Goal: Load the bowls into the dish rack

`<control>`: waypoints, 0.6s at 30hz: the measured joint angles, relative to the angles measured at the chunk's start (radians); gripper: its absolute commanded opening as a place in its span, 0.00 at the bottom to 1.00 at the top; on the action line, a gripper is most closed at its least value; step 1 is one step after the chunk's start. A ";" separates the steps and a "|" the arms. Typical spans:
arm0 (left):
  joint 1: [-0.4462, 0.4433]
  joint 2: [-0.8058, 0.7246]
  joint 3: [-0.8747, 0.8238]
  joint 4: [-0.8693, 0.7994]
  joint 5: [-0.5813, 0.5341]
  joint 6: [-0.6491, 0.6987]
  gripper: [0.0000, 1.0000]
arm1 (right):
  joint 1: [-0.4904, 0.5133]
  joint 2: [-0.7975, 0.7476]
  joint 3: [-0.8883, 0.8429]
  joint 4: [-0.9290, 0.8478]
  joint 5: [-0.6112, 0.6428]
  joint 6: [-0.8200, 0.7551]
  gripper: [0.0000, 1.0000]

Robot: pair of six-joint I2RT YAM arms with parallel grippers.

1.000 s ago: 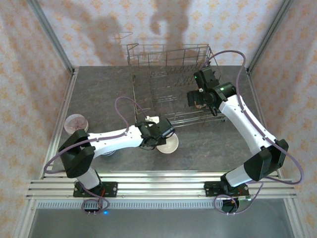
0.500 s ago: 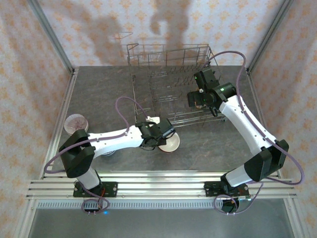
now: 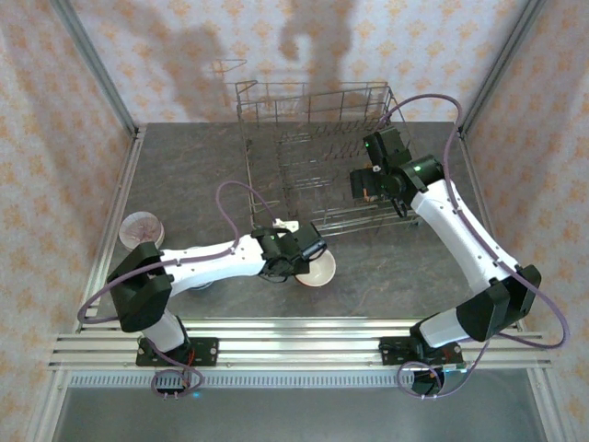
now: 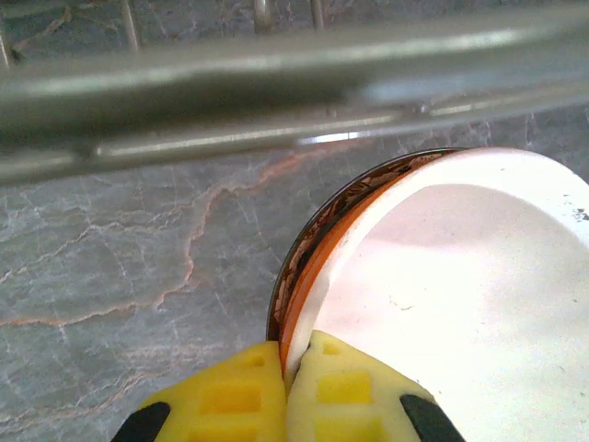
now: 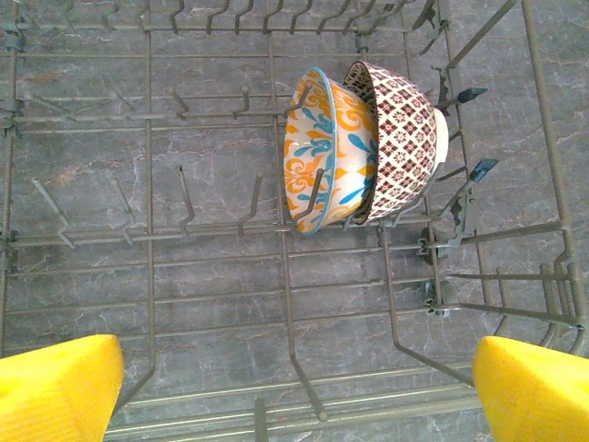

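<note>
The left gripper [image 4: 294,359] has closed, clamping the rim of the white-lined bowl [image 4: 460,304] at lower right, while the right gripper [image 5: 294,378] hangs spread above the dish rack [image 5: 147,230].

1. A wire of the dish rack [image 4: 276,92] lay blurred across the top.
2. The white-lined bowl [image 4: 460,304] was cut off at right and bottom.
3. The right gripper [image 5: 294,405] had its fingers [image 5: 55,387] cropped at the corners.

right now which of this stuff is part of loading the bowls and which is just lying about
Job: dish rack; orange-and-blue bowl and brown-patterned bowl racked in it; white bowl pinched in the left claw; pinkish bowl at far left.
Just there: metal rails at the near edge; grey table.
</note>
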 measured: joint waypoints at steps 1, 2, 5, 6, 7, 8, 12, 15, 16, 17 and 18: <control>-0.002 -0.006 0.000 -0.005 0.003 0.004 0.00 | 0.000 0.000 0.000 0.000 0.000 0.000 0.97; -0.003 -0.011 0.000 -0.009 0.005 0.007 0.00 | 0.000 -0.001 0.000 -0.001 0.000 0.000 0.97; -0.008 -0.036 0.000 -0.021 0.012 0.016 0.00 | 0.000 -0.001 0.000 -0.007 0.000 0.000 0.97; -0.009 -0.046 0.000 -0.027 0.014 0.022 0.00 | 0.000 -0.002 0.000 -0.009 0.000 0.000 0.97; -0.010 -0.056 0.000 -0.032 0.014 0.026 0.00 | 0.000 -0.003 0.000 -0.011 0.000 0.000 0.97; -0.011 -0.063 0.001 -0.036 0.014 0.027 0.00 | 0.000 -0.004 0.000 -0.013 0.000 0.000 0.96; -0.012 -0.086 0.020 -0.063 0.010 0.050 0.00 | 0.000 -0.012 0.000 -0.026 0.003 0.000 0.96; -0.013 -0.103 0.043 -0.080 0.009 0.071 0.00 | 0.000 -0.023 0.000 -0.032 0.002 0.000 0.96; -0.013 -0.110 0.049 -0.085 0.006 0.078 0.00 | 0.000 -0.026 0.000 -0.035 0.002 0.000 0.96; -0.013 -0.116 0.052 -0.089 0.002 0.085 0.00 | 0.000 -0.028 0.000 -0.040 0.002 0.000 0.96; -0.013 -0.126 0.054 -0.093 -0.005 0.090 0.00 | 0.000 -0.031 0.000 -0.046 0.002 0.000 0.95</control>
